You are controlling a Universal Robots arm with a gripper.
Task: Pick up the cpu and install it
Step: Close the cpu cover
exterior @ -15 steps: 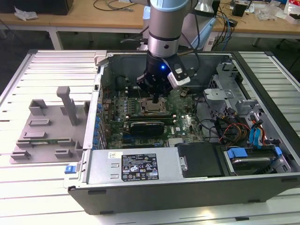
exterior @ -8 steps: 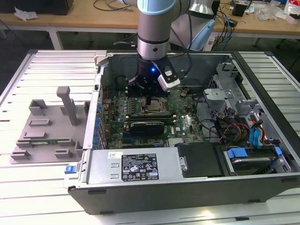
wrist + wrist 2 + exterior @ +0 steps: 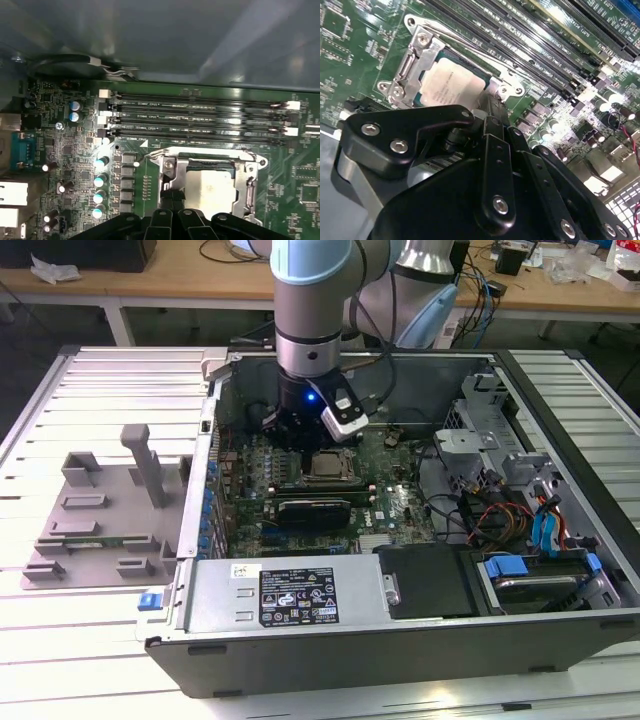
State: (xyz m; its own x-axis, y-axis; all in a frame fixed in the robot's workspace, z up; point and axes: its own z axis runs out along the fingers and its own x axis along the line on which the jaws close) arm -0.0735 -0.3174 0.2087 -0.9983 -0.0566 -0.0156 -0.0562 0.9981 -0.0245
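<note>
Cpu (image 3: 322,466) lies flat inside its socket frame (image 3: 250,172) on the motherboard (image 3: 395,505). The open computer case (image 3: 400,660) lies on its side mid-table (image 3: 100,380), so the board faces up for access from above. The gripper (image 3: 490,112) hangs close over the chip's edge, seemingly aligned with the socket. It is closed on nothing.

Looks like a robotics lab or electronics workshop. Opened-up computer case (image 3: 350,665) lying on a slatted metal table (image 3: 100,390), industrial robot arm (image 3: 310,310) reaching into it, grey parts fixture (image 3: 90,520) alongside, wooden benches (image 3: 180,285) behind strewn with cables (image 3: 230,252).
</note>
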